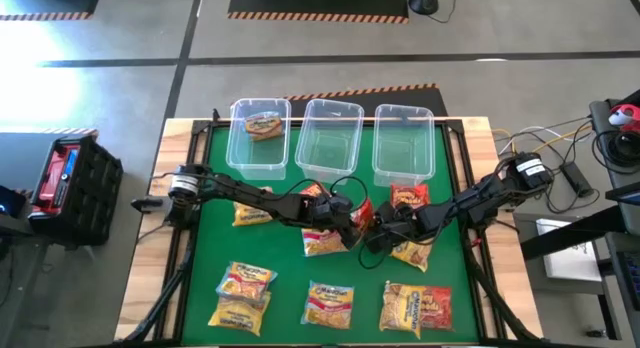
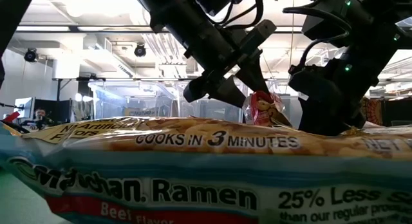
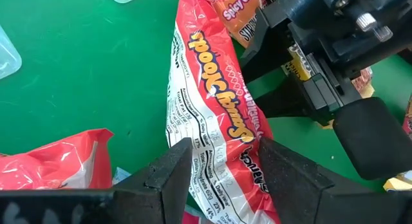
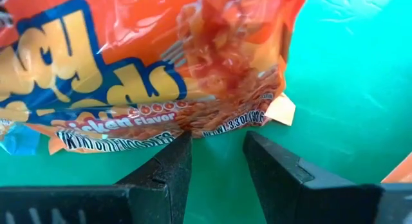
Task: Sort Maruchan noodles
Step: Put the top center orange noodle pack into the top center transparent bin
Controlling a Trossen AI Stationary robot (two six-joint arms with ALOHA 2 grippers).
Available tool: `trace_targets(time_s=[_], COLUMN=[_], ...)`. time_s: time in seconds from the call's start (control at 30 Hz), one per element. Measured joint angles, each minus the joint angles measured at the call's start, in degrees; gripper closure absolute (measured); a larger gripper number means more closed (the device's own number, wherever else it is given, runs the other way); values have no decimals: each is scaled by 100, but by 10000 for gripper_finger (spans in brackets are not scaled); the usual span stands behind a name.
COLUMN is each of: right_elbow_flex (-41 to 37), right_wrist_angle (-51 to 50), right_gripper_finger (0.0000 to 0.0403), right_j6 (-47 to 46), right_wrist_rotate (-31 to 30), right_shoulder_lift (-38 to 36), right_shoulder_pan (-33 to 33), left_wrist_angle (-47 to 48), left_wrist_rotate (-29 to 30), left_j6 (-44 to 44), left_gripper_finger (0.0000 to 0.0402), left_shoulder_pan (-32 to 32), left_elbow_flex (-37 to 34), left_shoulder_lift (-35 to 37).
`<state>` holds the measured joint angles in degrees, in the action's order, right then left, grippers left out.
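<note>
Several Maruchan packets lie flat on the green mat (image 1: 200,238). My left gripper (image 1: 352,226) is at mid-table, part open around a red-orange packet (image 3: 212,89), which also stands up between the two arms in the low view (image 2: 264,108). My right gripper (image 1: 383,231) is close to the right of it. Its fingertips are at the printed edge of an orange chicken-flavour packet (image 4: 161,63) that lies on the mat. I cannot tell whether they touch it. My left gripper has the red-orange packet between its two fingers, at the packet's near end by the white nutrition print (image 3: 212,166). The fingers lie across the packet's width. The rest of the packet stretches away from the fingers over the mat, crumpled.
Three clear bins stand in a row at the far edge: left (image 1: 243,153) holding one packet (image 1: 264,123), middle (image 1: 330,136), right (image 1: 403,143). More packets lie at the left (image 1: 252,213), in the centre (image 1: 322,243) and along the near edge (image 1: 242,293) (image 1: 328,306) (image 1: 415,308).
</note>
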<state>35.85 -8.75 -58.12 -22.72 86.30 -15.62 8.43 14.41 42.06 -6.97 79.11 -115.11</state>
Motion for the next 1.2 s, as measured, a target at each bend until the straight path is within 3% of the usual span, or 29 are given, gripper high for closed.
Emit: trace_targets(time_s=[0.27,0.8,1.2], right_elbow_flex=[-11,3,10], right_wrist_angle=[227,352,345], right_gripper_finger=[264,264,264], right_j6=[204,237,250], right_wrist_rotate=[-82,-129,-129], right_shoulder_lift=[7,11,9], right_shoulder_pan=[4,-9,-13], left_wrist_angle=[13,60,371], left_wrist_rotate=[-37,-715,-982], left_j6=[80,547,538], left_gripper_finger=[235,234,182], left_shoulder_pan=[4,43,84], left_elbow_flex=[-7,65,170], left_shoulder_lift=[-2,2,7])
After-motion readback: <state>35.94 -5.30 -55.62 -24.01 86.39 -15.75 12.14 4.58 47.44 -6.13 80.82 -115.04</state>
